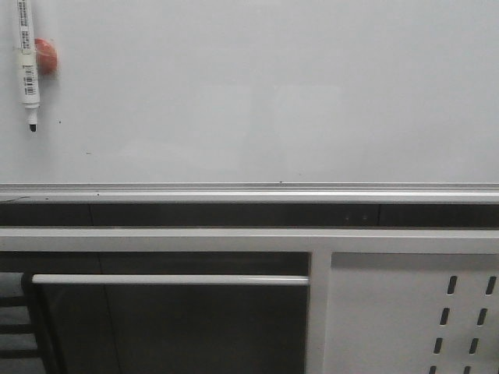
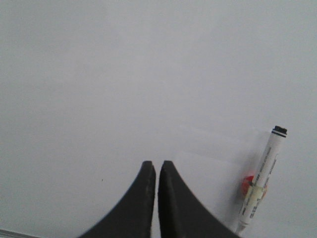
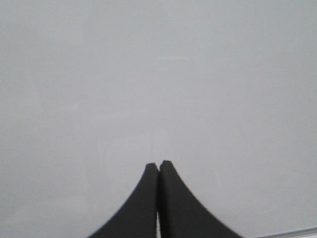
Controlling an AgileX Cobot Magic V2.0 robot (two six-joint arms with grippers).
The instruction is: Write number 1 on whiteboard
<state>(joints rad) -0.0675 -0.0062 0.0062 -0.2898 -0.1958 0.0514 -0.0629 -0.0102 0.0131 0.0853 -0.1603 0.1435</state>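
Left pincer (image 2: 155, 166): tips together, holding nothing, poised before bare whiteboard (image 2: 148, 74). Right pincer (image 3: 158, 166): tips likewise together and empty, before another bare stretch of board.

Marker pen (image 1: 27, 58): hangs on the upright whiteboard at its far left in the front view, black tip pointing toward the silver edge rail (image 1: 249, 189). White barrel with printed label; a band of tape around it joins a small red ball-like piece (image 1: 45, 56) on one side. The left wrist view shows the same pen (image 2: 260, 181) just beside that pincer, off to one side.

Handling, as judged: light, stiff, smooth plastic, likely to roll or slip on the glossy surface. Best hold is across the mid-barrel, clear of the tip; the red piece may hold it up and may also crowd the grasp.

Number 1: not yet on the board; only tiny dark specks show near the pen tip.

Room: broad white surface open across the middle and right. The rail bounds the bottom edge, with a white frame and a perforated panel (image 1: 468, 312) below it. No table surface shows.
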